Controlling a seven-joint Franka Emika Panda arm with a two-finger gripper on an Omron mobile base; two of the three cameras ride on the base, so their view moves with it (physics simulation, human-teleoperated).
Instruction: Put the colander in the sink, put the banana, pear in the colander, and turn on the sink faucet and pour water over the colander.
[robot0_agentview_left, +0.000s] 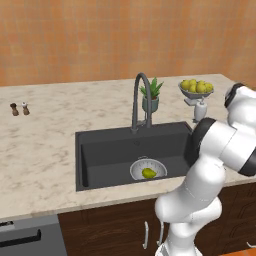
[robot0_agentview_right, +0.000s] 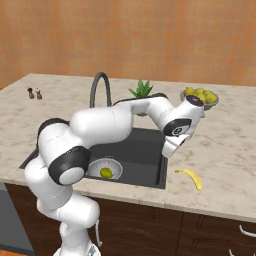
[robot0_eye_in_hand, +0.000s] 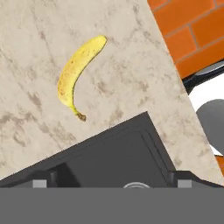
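The colander (robot0_agentview_left: 148, 169) sits in the sink (robot0_agentview_left: 107, 155) near its front wall, with the pear (robot0_agentview_left: 148, 173) inside it. The banana (robot0_agentview_right: 191, 177) lies on the worktop beside the sink's right edge, near the front. The gripper (robot0_agentview_right: 168, 150) hangs above that edge, jaws wide and empty. Left: banana, then the faucet (robot0_agentview_left: 140, 100)

We are seeing bare marble counter (robot0_agentview_right: 220, 150) lying all around the slim yellow banana (robot0_agentview_right: 191, 177). The dark charcoal sink (robot0_agentview_right: 150, 150) is dropping away just beside it.
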